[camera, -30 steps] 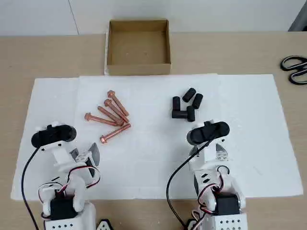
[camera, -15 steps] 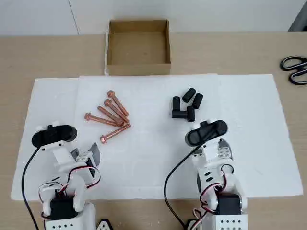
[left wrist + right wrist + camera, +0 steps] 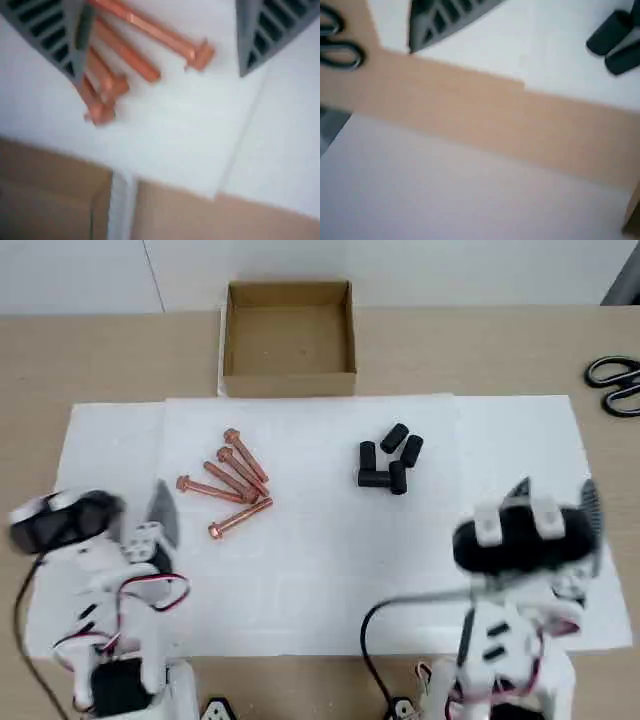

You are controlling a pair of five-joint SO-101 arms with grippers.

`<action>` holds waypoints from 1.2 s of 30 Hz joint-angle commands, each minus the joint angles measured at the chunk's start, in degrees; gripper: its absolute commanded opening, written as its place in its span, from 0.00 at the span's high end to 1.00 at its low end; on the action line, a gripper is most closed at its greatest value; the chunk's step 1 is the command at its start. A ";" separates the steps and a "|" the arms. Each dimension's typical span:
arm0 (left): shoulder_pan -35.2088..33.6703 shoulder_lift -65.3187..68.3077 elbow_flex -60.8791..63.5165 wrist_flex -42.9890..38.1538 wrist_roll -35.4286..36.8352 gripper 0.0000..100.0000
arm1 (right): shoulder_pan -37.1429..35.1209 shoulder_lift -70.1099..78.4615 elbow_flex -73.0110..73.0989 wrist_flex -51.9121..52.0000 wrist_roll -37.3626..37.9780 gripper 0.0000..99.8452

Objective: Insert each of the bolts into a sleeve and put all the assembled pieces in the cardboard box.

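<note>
While the left gripper [image 3: 159,77] hangs spread wide just beside the bolts [image 3: 150,31], the right gripper [image 3: 555,495], also spread and empty, sits well apart from the sleeves [image 3: 388,462].

High view, layout:
- Open brown cardboard box [image 3: 289,386]: upper centre, on the tan wooden table [image 3: 100,350], just behind the white foam sheet [image 3: 320,580] spanning the middle.
- On the sheet, left of centre: 5 copper-coloured metal bolts [image 3: 247,457], loose cluster.
- On the sheet, right of centre: 5 short black cylindrical sleeves [image 3: 397,477], bunched together, well apart from the bolts.
- Black-handled scissors [image 3: 595,378]: right edge, on the table, beside the sheet's far corner.
- White left arm [image 3: 95,570] at lower left, white right arm [image 3: 515,540] at lower right, over the sheet's front edge.
</note>
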 commanded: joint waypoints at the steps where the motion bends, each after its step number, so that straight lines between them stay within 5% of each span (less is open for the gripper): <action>1: -3.87 1.93 -6.99 -0.09 -4.04 0.81 | -0.75 1.80 -7.47 -0.40 -1.58 0.79; 8: -8.18 28.22 -25.01 6.68 -9.23 0.81 | -1.10 30.73 -19.69 5.32 -2.02 0.79; 15: -4.22 63.82 -50.24 25.67 -9.32 0.81 | -7.87 73.45 -50.46 33.27 -1.67 0.79; 20: -3.16 85.01 -61.58 33.67 -9.23 0.81 | -10.95 95.34 -66.55 43.65 -2.11 0.79; 28: -4.13 105.14 -70.64 37.19 -9.32 0.80 | -12.53 106.59 -73.76 40.04 -9.58 0.79; 36: -8.44 110.42 -85.23 46.15 -9.41 0.81 | -16.84 107.65 -75.16 28.09 -20.40 0.80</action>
